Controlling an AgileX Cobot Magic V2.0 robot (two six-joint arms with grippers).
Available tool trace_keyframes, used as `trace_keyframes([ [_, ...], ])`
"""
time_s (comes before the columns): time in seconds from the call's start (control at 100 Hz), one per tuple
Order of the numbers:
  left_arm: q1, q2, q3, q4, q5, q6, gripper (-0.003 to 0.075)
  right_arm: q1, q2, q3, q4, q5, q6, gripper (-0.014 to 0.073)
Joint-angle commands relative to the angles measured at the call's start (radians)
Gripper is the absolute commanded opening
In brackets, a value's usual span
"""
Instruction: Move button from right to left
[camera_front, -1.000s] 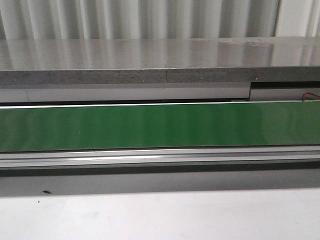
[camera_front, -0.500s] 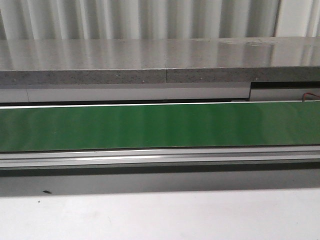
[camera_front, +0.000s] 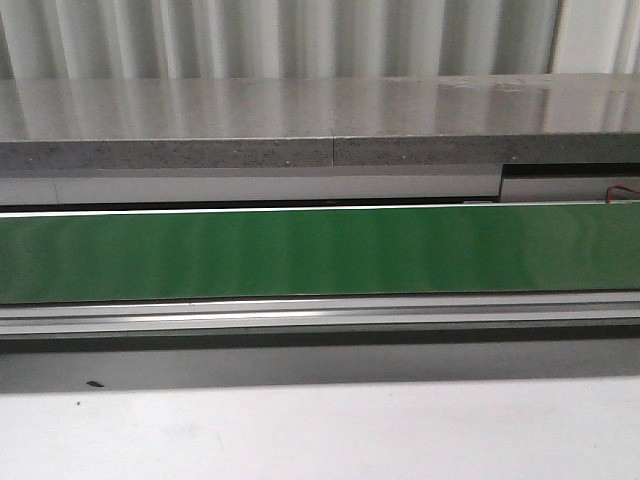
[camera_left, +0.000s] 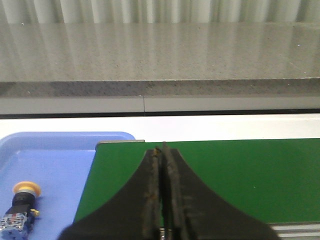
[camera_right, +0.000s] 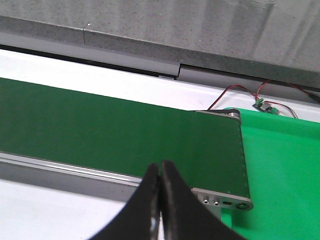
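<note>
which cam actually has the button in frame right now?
Left wrist view only. The button lies on its side in the blue tray beside the green belt, yellow cap and blue contact block visible, apart from the shut left gripper. Front and right wrist views show belt but no button.

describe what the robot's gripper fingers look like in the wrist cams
Both grippers, left and right, have matte black fingers that flare wide at the base and taper to thin tips. The left fingers show brownish wear along their inner edges. No cables or markings show on either.
</note>
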Motion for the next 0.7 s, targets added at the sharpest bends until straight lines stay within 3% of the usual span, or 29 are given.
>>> trace_keyframes([
  [0.0, -0.020, -0.029, 0.037, 0.085, -0.184, -0.057, -0.0021, 0.002, 0.008, -0.025, 0.011, -0.075, -0.007, -0.0068],
  [0.16, -0.026, -0.121, 0.137, 0.125, -0.266, -0.061, -0.0021, 0.002, 0.008, -0.025, 0.011, -0.075, -0.007, -0.0068],
  [0.35, -0.026, -0.223, 0.258, 0.232, -0.332, -0.185, -0.0021, 0.002, 0.008, -0.025, 0.011, -0.075, -0.007, -0.0068],
  [0.4, -0.026, -0.222, 0.253, 0.225, -0.272, -0.185, -0.0021, 0.002, 0.008, -0.025, 0.011, -0.074, -0.007, -0.0068],
  [0.69, -0.026, -0.222, 0.256, 0.224, -0.207, -0.179, -0.0021, 0.002, 0.009, -0.025, 0.011, -0.074, -0.007, -0.0068],
])
